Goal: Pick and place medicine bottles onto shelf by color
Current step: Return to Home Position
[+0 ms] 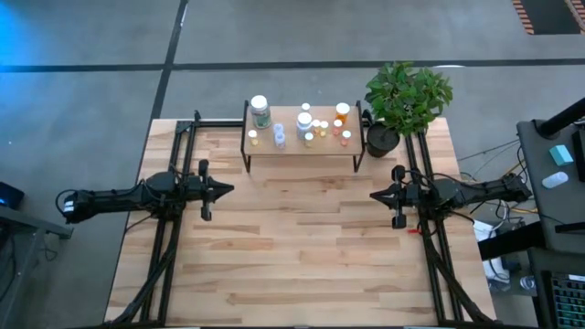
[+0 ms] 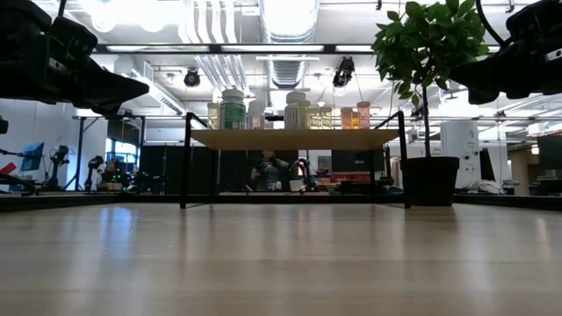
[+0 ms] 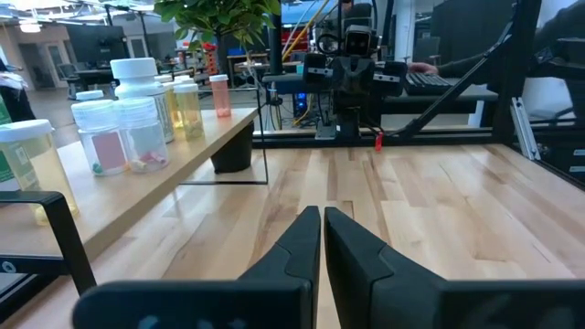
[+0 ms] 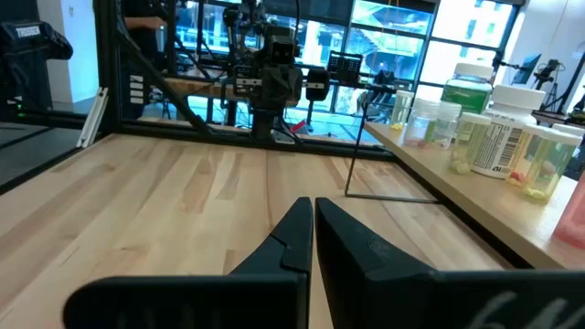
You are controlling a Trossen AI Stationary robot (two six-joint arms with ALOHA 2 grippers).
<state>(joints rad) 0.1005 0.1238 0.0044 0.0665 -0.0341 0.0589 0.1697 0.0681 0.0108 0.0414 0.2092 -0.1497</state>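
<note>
Several medicine bottles (image 1: pixel 304 125) stand upright on their bases on the shelf (image 1: pixel 302 146), a low wooden board on thin black legs at the table's far side; they also show as bottles (image 2: pixel 290 112), (image 3: pixel 137 114), (image 4: pixel 498 137). My left gripper (image 1: pixel 228 189) hovers shut above the table at its left, pointing level toward the right. My right gripper (image 1: pixel 373 195) hovers shut at the table's right, pointing level toward the left. Both are well short of the shelf and hold nothing.
A potted green plant (image 1: pixel 405 99) stands at the shelf's right end, on the table's far right corner. Black frame rails (image 1: pixel 174 238) run along both table sides. Bare wooden tabletop (image 1: pixel 302 247) lies between the arms and toward the near edge.
</note>
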